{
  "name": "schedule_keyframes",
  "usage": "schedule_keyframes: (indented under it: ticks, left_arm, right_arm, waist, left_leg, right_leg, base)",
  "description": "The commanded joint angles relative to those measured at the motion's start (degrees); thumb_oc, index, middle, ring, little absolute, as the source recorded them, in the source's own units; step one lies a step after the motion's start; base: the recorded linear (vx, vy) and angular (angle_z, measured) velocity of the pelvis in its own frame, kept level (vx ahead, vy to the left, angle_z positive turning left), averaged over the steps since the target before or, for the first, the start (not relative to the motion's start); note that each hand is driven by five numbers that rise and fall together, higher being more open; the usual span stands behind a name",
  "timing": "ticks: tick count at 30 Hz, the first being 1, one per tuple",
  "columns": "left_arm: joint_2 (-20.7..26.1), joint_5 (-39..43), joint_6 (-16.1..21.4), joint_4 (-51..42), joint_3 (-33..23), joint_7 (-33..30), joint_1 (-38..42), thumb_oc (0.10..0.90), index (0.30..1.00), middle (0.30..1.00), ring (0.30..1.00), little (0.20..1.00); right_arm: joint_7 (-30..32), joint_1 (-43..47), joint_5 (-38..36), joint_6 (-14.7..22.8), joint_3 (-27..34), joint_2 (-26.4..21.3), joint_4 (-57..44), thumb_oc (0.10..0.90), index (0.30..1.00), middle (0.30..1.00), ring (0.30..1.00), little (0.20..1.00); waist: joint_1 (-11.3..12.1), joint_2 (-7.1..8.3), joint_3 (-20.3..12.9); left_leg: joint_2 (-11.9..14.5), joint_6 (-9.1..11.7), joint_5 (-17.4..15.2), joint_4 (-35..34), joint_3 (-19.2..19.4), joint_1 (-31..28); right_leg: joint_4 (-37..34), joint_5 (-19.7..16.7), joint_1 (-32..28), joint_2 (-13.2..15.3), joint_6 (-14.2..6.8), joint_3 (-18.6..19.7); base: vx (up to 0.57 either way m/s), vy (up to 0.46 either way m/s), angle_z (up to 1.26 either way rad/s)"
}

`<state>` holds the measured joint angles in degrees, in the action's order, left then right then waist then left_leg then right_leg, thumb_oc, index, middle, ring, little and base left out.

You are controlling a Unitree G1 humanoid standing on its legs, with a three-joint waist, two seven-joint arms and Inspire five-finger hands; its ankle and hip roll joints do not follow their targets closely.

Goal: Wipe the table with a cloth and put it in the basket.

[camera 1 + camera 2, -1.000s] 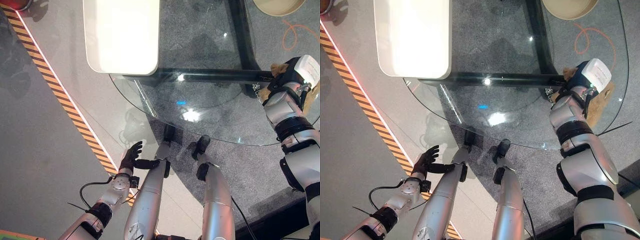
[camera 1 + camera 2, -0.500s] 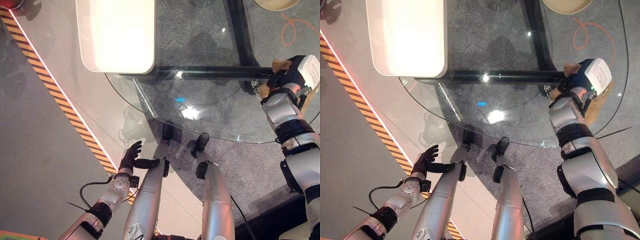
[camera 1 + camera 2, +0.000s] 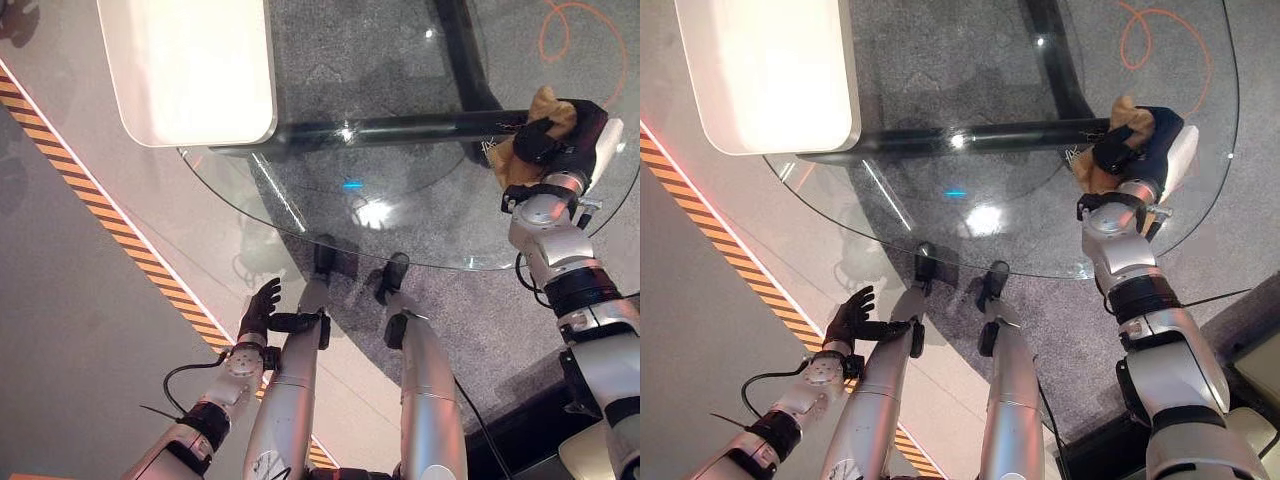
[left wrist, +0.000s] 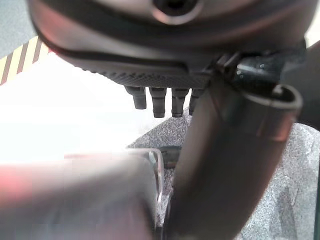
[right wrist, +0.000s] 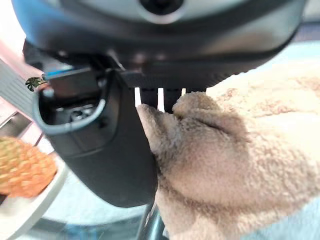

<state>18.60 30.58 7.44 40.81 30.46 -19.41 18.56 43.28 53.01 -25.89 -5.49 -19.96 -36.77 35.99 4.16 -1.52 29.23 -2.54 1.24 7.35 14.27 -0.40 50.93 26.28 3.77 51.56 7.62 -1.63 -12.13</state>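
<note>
The right hand (image 3: 556, 140) rests on the tan cloth (image 3: 520, 150) near the right edge of the glass counter (image 3: 400, 190), its fingers curled over a bunched fold while the thumb (image 5: 107, 150) pinches the cloth's side. The left hand (image 3: 262, 305) hangs relaxed and empty below the counter's near rim. The likely risk is that the cloth, gathered loosely, slips out on the slick glass or drags off the close edge during a wipe stroke.
</note>
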Motion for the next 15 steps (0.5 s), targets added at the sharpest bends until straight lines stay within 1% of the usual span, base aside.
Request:
schedule_keyframes:
  ticks: [1,2,3,5,6,12,15]
  left_arm:
    - [-1.89,-0.74,-0.59,-1.13,1.66,-0.65,-4.36,0.800,0.900,0.900,0.900,0.900]
    - [-2.05,-0.76,-0.67,-1.12,1.73,-0.60,-4.34,0.800,0.900,0.900,0.900,0.900]
    - [-2.03,-0.79,-0.75,-1.17,1.35,-0.58,-3.23,0.800,0.900,0.900,0.900,0.900]
    - [-2.11,-1.04,-0.89,-1.00,1.42,-0.12,-3.24,0.800,0.900,0.900,0.900,0.900]
    - [-2.22,-1.08,-0.97,-0.99,1.87,-0.06,-4.34,0.800,0.900,0.900,0.900,0.900]
    - [-2.31,-1.22,-1.29,-1.50,2.89,0.15,-4.79,0.800,0.900,0.900,0.900,0.900]
    - [-2.33,-1.50,-1.57,-2.15,3.17,0.06,-5.06,0.800,0.900,0.900,0.900,0.900]
  right_arm:
    - [-11.12,0.38,-0.52,5.06,-5.43,9.80,-11.31,0.100,0.300,0.300,0.300,0.200]
    - [-11.50,0.91,0.30,4.98,-5.93,10.44,-11.77,0.100,0.300,0.300,0.300,0.200]
    - [-11.71,2.28,0.62,4.96,-6.01,10.44,-12.00,0.100,0.300,0.300,0.300,0.200]
    - [-11.73,3.74,1.50,4.42,-6.90,11.43,-12.16,0.100,0.300,0.300,0.300,0.200]
    - [-11.74,2.90,1.71,4.37,-7.27,11.95,-12.08,0.100,0.300,0.300,0.300,0.200]
    - [-11.88,5.97,2.11,3.60,-9.36,13.91,-11.92,0.100,0.300,0.300,0.300,0.200]
    - [-13.27,6.87,2.91,2.56,-10.18,15.02,-12.16,0.100,0.300,0.300,0.300,0.200]
  waist:
    - [3.12,-3.27,0.57]
    - [3.36,-3.44,0.57]
    - [3.27,-3.42,0.57]
    - [3.84,-3.66,0.57]
    - [4.18,-3.80,0.57]
    - [5.67,-4.18,0.57]
    - [6.34,-4.33,0.57]
  left_leg:
    - [-2.63,-2.29,-10.36,6.59,1.88,-2.40]
    - [-2.72,-2.31,-10.33,6.61,1.83,-2.39]
    - [-2.88,-2.53,-8.48,6.34,1.97,-0.33]
    - [-3.06,-2.46,-8.46,6.65,1.79,-0.27]
    - [-2.96,-2.23,-10.32,7.05,1.59,-2.31]
    - [-3.24,-2.14,-10.37,7.55,0.93,-2.01]
    - [-3.44,-2.19,-10.35,7.83,0.67,-1.65]
  right_leg:
    - [-4.69,-4.63,-1.49,-0.48,-4.96,2.47]
    - [-4.59,-4.56,-1.49,-0.34,-4.95,2.38]
    - [-5.33,-6.31,0.21,-0.08,-4.45,1.81]
    - [-5.18,-6.24,0.04,0.26,-4.47,1.43]
    - [-4.31,-4.46,-1.67,0.16,-4.97,1.91]
    - [-4.16,-4.41,-2.01,0.97,-5.16,0.96]
    - [-3.86,-4.38,-1.86,1.31,-5.30,0.58]
  base:
    - [0.07,0.051,0.01]
    - [-0.05,0.037,0.02]
    - [-0.04,0.038,0.02]
    - [0.02,0.024,0.00]
    - [0.07,0.022,0.02]
    - [0.02,0.015,0.02]
    - [0.02,0.025,0.12]
